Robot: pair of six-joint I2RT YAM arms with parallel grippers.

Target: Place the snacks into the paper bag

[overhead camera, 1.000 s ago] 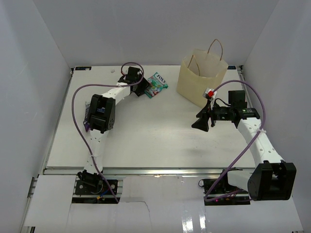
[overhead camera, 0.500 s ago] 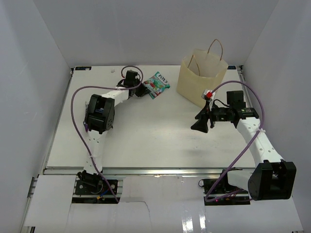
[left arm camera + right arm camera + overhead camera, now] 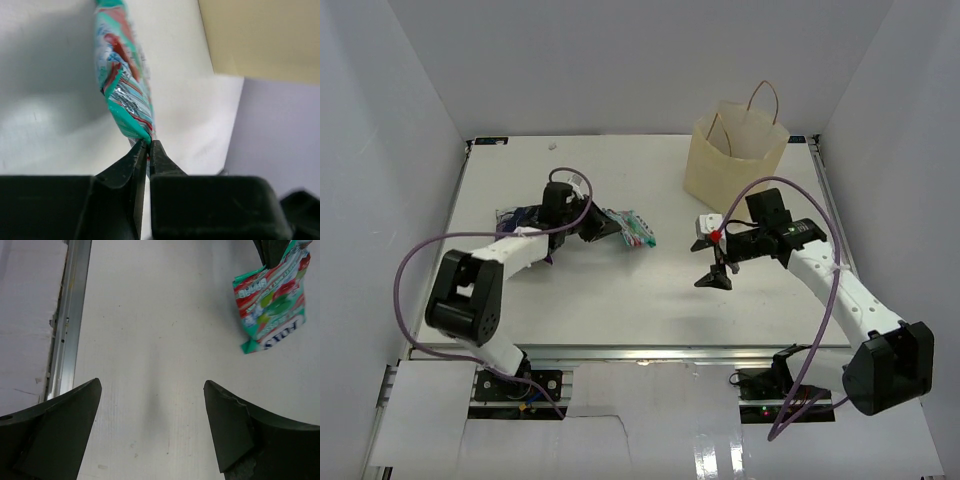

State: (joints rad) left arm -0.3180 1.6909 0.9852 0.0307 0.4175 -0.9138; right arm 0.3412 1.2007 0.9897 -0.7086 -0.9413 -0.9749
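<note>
Currently my left gripper (image 3: 610,227) is pinched tight on one edge of the teal packet (image 3: 636,229), left of table centre; seen from the left wrist, the packet juts edge-on from my fingertips (image 3: 141,159); whether it clears the table (image 3: 620,300) I cannot tell; my right gripper (image 3: 714,277) hangs over bare table, jaws spread wide, nothing between them; the paper bag (image 3: 735,160) stands upright at far right, well apart from the packet.

White table (image 3: 620,295) enclosed by plain pale walls (image 3: 620,60).
</note>
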